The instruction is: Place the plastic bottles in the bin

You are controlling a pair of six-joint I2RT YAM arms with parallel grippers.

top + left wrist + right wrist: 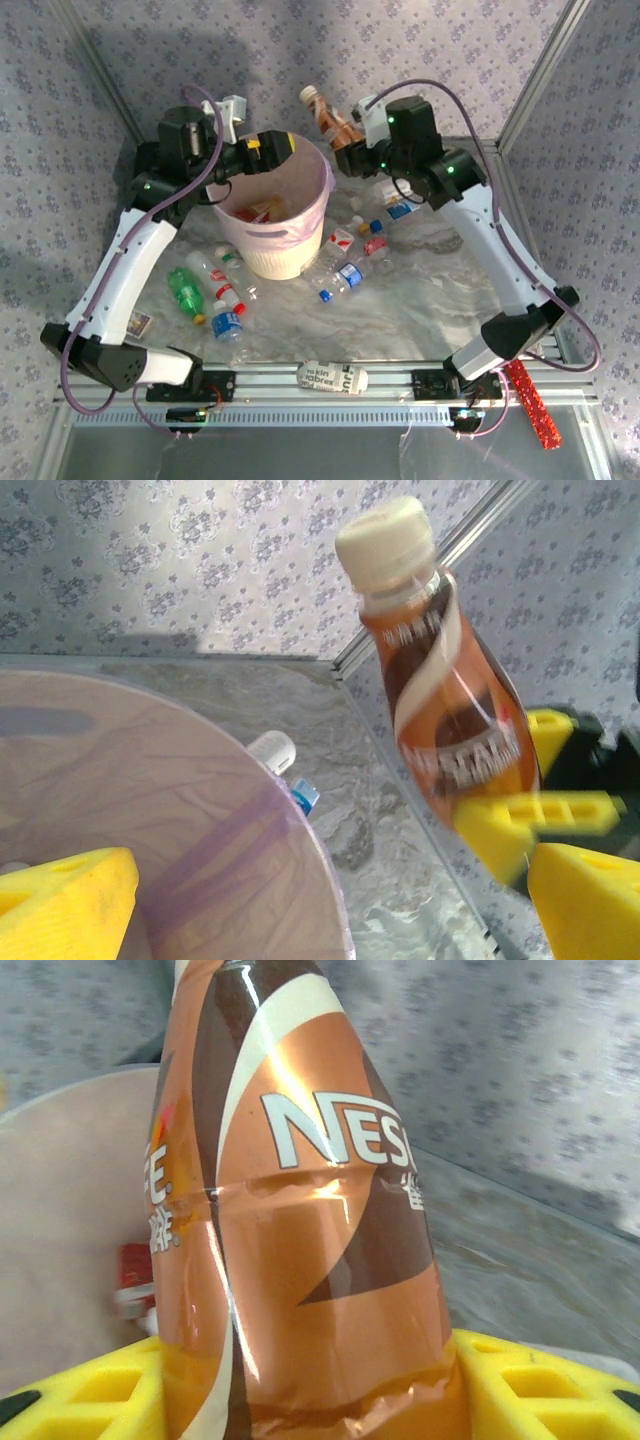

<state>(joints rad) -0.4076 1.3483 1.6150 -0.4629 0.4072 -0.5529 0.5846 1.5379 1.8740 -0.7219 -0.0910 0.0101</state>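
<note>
Near edge: white printed packet (332, 378) lying on the aluminium rail (400, 372) between the two arm bases, red glittery strip (530, 405) at the rail's right end. Next back, loose bottles lying flat on the marbled table (440, 290). Left of the bin: a green bottle (184, 290), a blue-label bottle (228, 323) just beside it, two clear red-label bottles (228, 280) nearer the bin's foot. Right of the bin: a blue-capped bottle (345, 275), a red-label bottle (340, 240), a few more toward the right arm. Pale pink bin (285, 250) stands upright mid-table, thin pink bag as liner, some red and yellow items already inside. Left gripper (265, 150) hangs over the bin's far left rim, jaws wide apart, nothing between them. Right gripper (350, 150) is clamped on the lower body of a brown-and-cream coffee bottle (328, 118), "NES" readable on the label. Its yellow fingers (90, 1390) press from both sides, and the label is creased above them. The bottle is in the air by the bin's far right rim, tilted, cream cap (385, 542) pointing up toward the back wall. In the left wrist view it looks beside the rim rather than over the opening. Past the rim, a white-capped bottle (272, 752) lies on the table.
</note>
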